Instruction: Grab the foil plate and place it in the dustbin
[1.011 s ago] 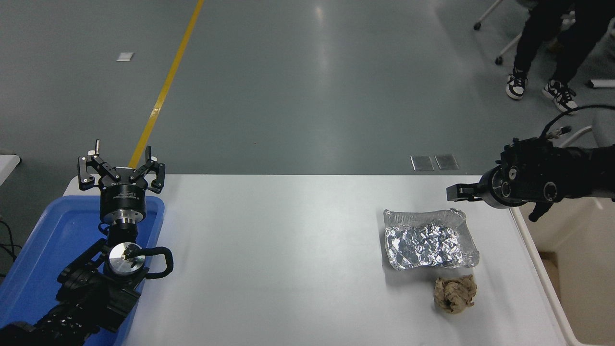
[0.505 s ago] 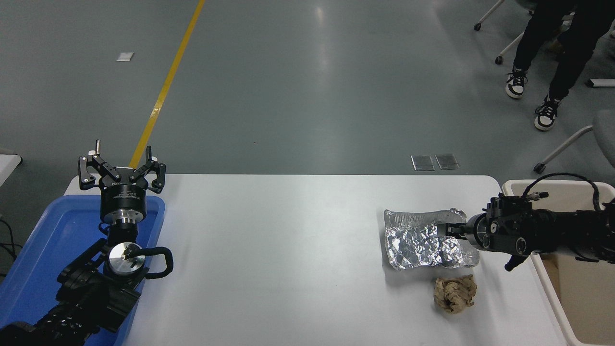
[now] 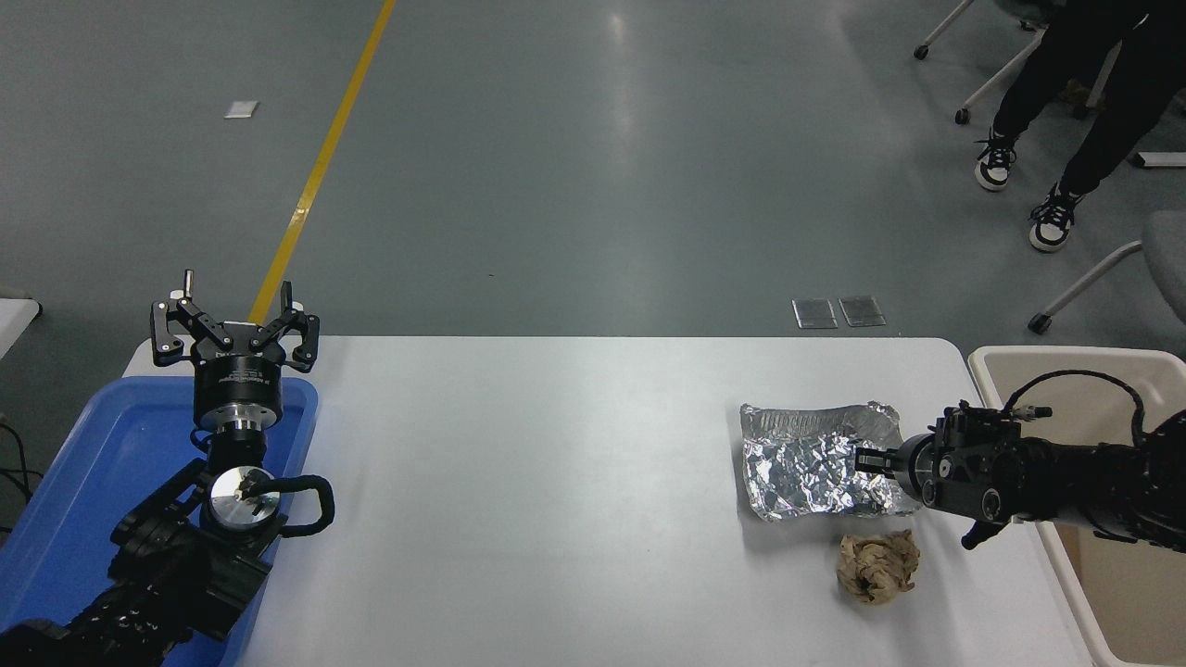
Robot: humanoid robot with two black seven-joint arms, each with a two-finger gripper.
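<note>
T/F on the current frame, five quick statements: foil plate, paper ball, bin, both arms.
1. The foil plate lies on the white table. True.
2. The foil plate is already in the dustbin. False: the dustbin stands off the table's right end and the plate is not in it.
3. The brown paper ball lies on the near side of the plate. True.
4. The right gripper is at the blue tray. False: it is at the plate's right edge; the tray is at the table's left end.
5. The left gripper holds the paper ball. False: it is parked open and empty over the tray.
</note>
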